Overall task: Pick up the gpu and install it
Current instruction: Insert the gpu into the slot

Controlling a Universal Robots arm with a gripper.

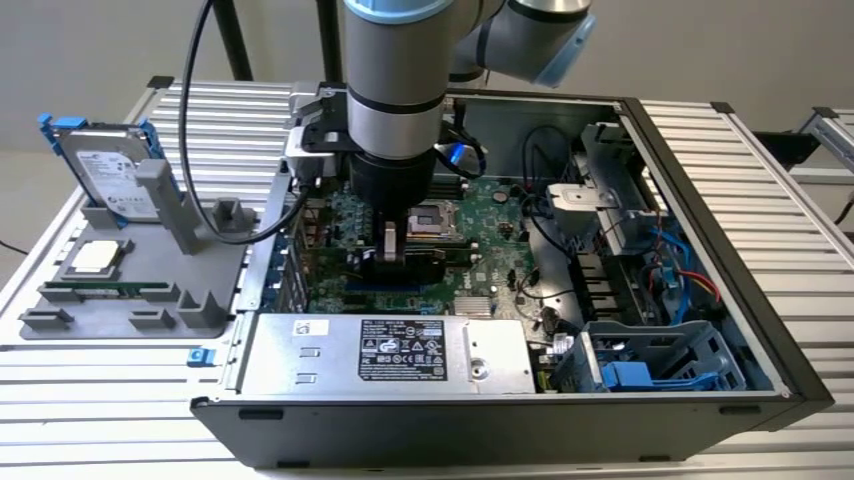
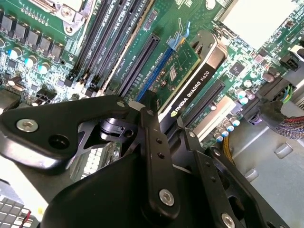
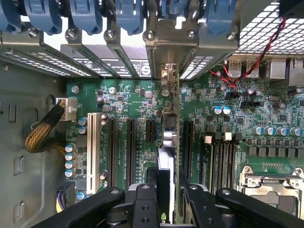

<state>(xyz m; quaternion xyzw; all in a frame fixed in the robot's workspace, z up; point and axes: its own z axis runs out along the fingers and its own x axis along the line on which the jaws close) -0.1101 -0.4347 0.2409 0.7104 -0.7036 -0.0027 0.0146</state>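
In the exterior view, the gripper [image 1: 388,255] reaches down into the open computer case [image 1: 694,250], over the motherboard [image 1: 494,235]. In the second wrist view, its fingers [image 2: 153,137] are clamped on the gpu [image 2: 192,78], which stands upright in a blue slot [image 2: 154,71]. In the first wrist view, the card sits edge-on between the fingers, its bracket [image 3: 169,76] against the rear slots.

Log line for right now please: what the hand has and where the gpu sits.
hand: shut on gpu | gpu: upright on edge over motherboard slots, inside open case | seating: cannot tell
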